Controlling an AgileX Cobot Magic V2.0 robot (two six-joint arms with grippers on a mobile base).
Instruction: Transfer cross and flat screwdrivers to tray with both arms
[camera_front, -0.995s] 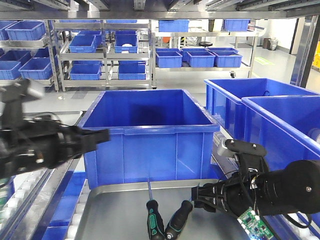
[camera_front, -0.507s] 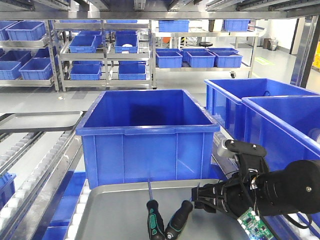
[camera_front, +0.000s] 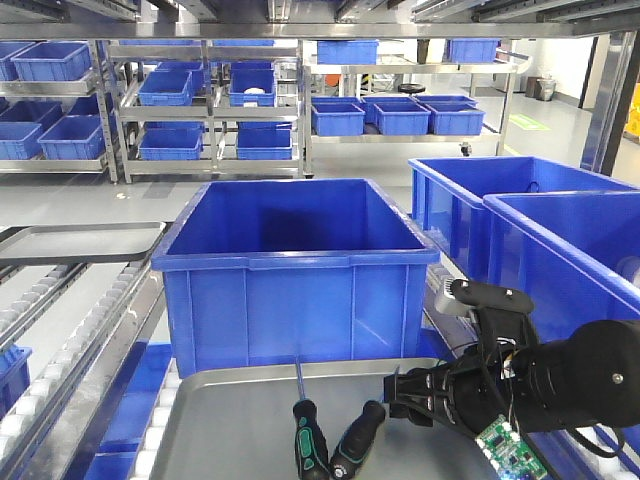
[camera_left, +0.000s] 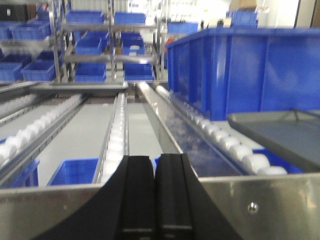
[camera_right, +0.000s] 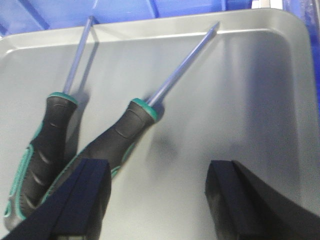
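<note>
Screwdrivers with chunky black handles, green inlays and thin silver shafts lie side by side in the wide shallow grey metal tray (camera_right: 240, 95), handles converging, shafts fanning away toward the deep blue plastic crate (camera_front: 300, 270). Left to right: the left hand (camera_left: 155, 200), its black fingers pressed together with nothing between them, points along the white roller conveyor (camera_left: 117, 130), well apart from the tray. The left screwdriver (camera_right: 42, 145) lies just beside the right screwdriver (camera_right: 112, 137). The right hand (camera_right: 157, 192) hovers spread wide and empty over the tray. Judged rigid, light and slippery along the steel; best gripped across the ribbed handle, where the rubbery surface affords purchase.
</note>
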